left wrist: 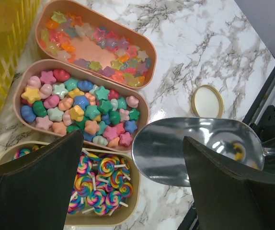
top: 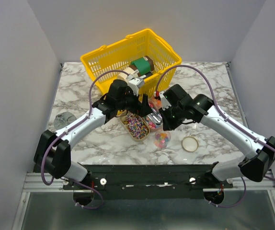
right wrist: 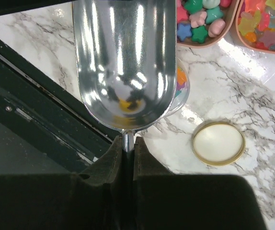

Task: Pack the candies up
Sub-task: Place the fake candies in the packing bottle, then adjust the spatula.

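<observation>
The left arm reached forward and inward, the left gripper pointing more sideways than down over the candies heaped in three trays, fingers wide apart and empty. The right arm bent inward, the right gripper clamped on the scoop handle, a jar showing under the bowl's edge.

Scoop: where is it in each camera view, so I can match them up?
Top external: scoop at centre.
Left wrist: scoop at lower right.
Right wrist: scoop at top centre, handle between the right fingers.
Shared landmark: the round lid.
</observation>
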Controlling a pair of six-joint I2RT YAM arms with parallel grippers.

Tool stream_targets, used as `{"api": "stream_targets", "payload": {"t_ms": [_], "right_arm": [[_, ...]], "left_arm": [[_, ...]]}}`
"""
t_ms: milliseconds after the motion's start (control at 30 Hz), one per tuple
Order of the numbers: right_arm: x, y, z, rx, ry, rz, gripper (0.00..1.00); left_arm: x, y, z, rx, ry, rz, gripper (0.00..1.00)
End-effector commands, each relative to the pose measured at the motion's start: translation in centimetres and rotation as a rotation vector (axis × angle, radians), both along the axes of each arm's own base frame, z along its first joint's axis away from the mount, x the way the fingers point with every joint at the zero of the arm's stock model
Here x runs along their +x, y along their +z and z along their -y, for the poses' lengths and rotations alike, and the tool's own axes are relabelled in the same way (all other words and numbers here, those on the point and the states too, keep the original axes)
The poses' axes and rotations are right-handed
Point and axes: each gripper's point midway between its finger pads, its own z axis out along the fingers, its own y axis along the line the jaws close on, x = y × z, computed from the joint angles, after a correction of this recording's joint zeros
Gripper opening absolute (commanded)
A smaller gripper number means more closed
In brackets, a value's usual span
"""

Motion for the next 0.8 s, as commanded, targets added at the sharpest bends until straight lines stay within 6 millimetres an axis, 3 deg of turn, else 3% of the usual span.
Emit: {"api": "stream_targets", "payload": {"t_ms": [0,300,767], "right_arm": [[0.2,1.5,-1.1,0.114,0.015,0.083,0.01],[-0.9,4.1,-1.6,0.247,0.056,0.143,0.01],[-0.6,5.9,-0.9,0.274,0.005,0.199,0.01]], "left_arm": [[-0.6,-0.2,0.5,0.017,-0.055,0.026,0.94],[-1.8,-3.5,-1.0,0.093,-0.017,-0.022,0.82],[-4.1,-6.0,-0.4,0.134,-0.060,-0.068,0.69]]}}
